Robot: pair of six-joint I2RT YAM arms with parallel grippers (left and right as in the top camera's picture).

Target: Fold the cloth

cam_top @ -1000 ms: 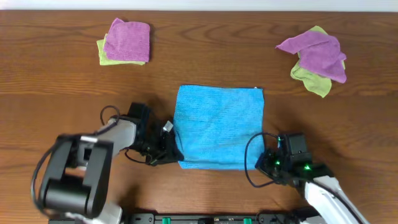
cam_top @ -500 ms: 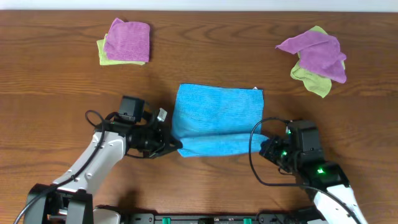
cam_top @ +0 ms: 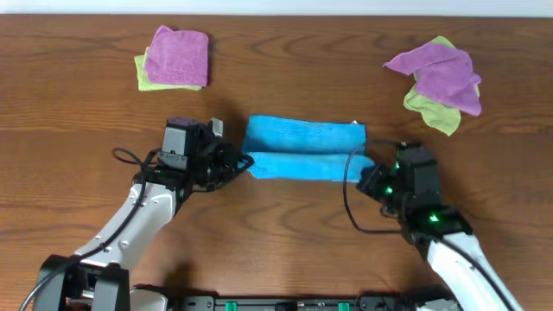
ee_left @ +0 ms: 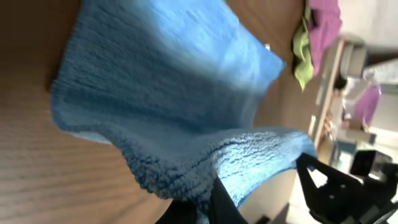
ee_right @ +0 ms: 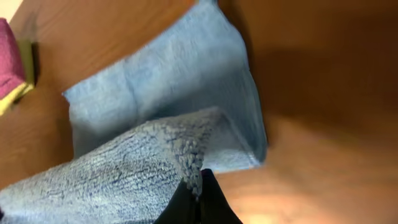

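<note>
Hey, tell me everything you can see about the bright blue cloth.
The cloth is sky-blue, fluffy microfibre, mid-table on the wooden table. Its far half lies flat; its near edge is raised and doubled back over that, making a half-folded band. The left hand pinches the near left corner, the right hand the near right corner, both shut. Nothing else touches it.

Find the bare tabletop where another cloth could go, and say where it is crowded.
Bare tabletop lies at the back between the folded purple-and-green pile and the rumpled purple-and-green pile, and in front of the blue cloth. Crowded: the blue cloth's ends, where the left gripper and right gripper grip it.
</note>
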